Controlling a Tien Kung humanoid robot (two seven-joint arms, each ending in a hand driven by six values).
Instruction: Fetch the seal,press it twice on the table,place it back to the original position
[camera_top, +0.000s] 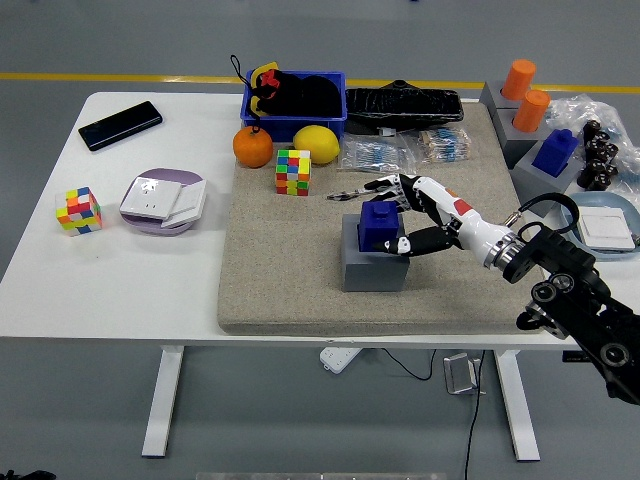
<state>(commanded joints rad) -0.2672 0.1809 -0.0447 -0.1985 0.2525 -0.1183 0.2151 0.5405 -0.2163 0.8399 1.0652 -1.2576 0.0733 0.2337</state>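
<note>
The blue seal (379, 226) is seen standing on a grey block (374, 262) on the felt mat (290, 270) that covers the middle of the white counter (120, 270). The right hand (410, 215) is placed around the seal from the right, its fingers (385, 186) curved over the far side and the thumb at the near side; whether the seal is actually gripped cannot be told. A colourful cube (293, 171) is seen further back on the mat.
</note>
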